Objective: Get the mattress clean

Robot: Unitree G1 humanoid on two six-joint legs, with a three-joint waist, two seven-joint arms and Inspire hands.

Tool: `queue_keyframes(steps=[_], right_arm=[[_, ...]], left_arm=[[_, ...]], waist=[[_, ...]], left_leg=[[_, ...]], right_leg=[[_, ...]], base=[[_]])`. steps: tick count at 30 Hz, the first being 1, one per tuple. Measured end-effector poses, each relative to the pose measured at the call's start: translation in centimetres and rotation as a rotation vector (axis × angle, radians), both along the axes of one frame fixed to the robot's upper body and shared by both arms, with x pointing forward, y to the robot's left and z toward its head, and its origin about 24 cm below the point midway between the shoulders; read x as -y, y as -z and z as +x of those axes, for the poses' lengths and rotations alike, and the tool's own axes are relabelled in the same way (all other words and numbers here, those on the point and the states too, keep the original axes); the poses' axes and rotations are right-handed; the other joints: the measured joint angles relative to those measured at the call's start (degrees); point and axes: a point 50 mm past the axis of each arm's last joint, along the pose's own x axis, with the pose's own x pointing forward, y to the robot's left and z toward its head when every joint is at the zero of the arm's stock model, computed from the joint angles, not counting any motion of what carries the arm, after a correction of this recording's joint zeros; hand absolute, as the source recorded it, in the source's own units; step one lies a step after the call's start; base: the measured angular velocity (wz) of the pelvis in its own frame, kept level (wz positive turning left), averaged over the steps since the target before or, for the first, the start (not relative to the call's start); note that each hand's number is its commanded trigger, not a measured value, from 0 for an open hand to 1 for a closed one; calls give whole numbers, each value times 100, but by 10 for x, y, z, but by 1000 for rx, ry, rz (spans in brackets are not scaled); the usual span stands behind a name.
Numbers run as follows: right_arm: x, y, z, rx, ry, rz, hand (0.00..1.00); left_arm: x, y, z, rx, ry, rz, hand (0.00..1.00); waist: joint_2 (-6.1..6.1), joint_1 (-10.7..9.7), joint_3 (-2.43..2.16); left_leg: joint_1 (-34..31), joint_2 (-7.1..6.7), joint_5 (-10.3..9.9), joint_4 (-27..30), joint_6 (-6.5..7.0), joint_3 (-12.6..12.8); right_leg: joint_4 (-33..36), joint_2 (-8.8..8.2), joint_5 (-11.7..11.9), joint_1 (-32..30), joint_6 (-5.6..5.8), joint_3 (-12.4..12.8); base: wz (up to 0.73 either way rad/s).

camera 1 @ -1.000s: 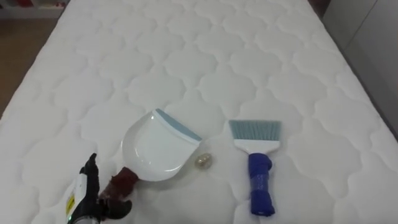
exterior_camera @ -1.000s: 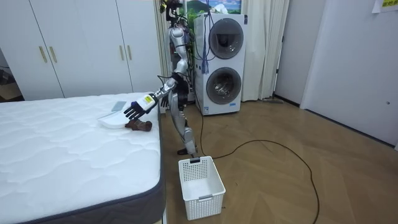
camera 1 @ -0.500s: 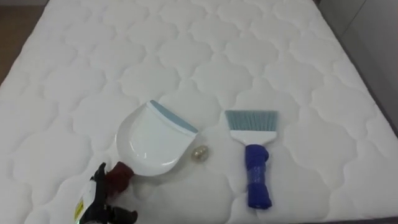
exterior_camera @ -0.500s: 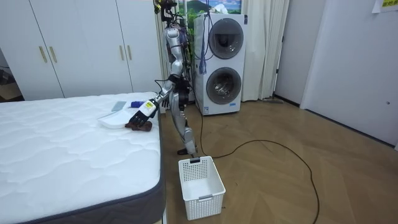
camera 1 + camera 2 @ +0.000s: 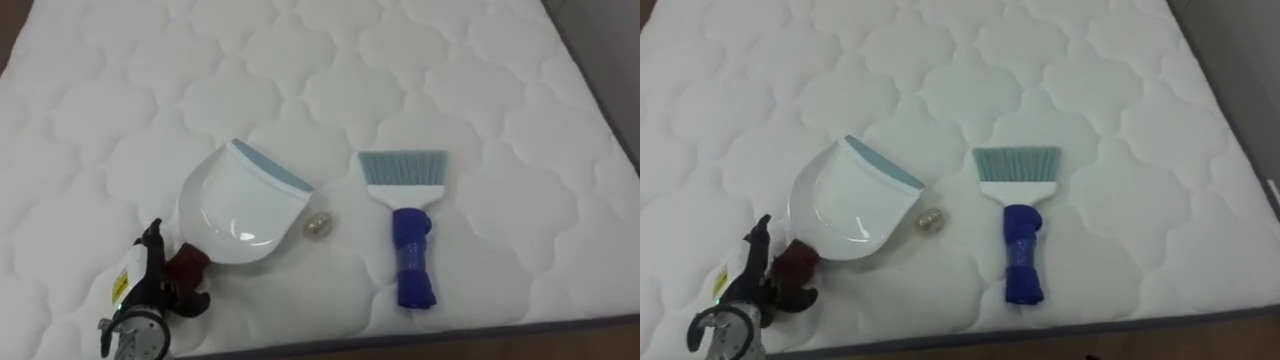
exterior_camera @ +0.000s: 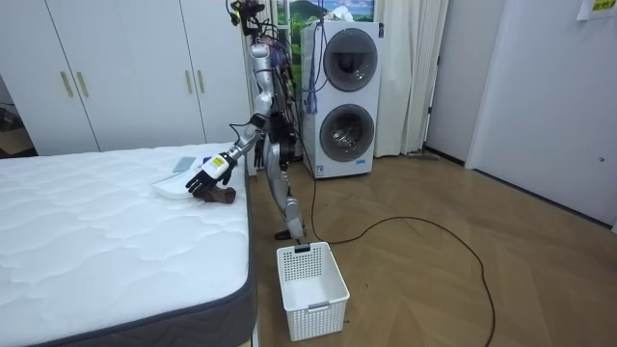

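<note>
A white dustpan (image 5: 235, 210) with a grey-blue lip and a dark red handle (image 5: 186, 266) lies on the white quilted mattress (image 5: 300, 80). To its right lies a brush (image 5: 405, 170) with pale blue bristles and a blue handle (image 5: 412, 265). A small crumpled bit of rubbish (image 5: 319, 224) sits between them, just off the pan's rim. My left hand (image 5: 140, 290) is at the lower left, open, thumb up and fingers loosely bent beside the red handle. In the room view that hand (image 6: 205, 175) hovers over the handle by the bed's far right corner.
I stand at the bed's (image 6: 96, 231) side edge. A white laundry basket (image 6: 310, 289) stands on the wood floor by the bed's corner. Stacked washing machines (image 6: 345, 96) and white wardrobes (image 6: 125, 67) line the far wall. The mattress edge (image 5: 450, 335) runs close below the brush.
The eye view has tipped down, so the mattress edge now shows. In the room view I lean further over the bed, and my left hand has come closer to the dustpan's handle.
</note>
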Motion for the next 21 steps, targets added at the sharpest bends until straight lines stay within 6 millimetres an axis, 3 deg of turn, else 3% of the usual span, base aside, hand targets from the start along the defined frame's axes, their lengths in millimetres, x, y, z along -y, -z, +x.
queue_keyframes(steps=[21], right_arm=[[0,0,1,-14,-17,9,0]], left_arm=[[8,2,1,-12,36,11,0]], waist=[[1,-24,0]], left_leg=[[-75,13,0,19,0,0]], right_leg=[[66,-7,4,-105,-8,-87]], base=[[-1]])
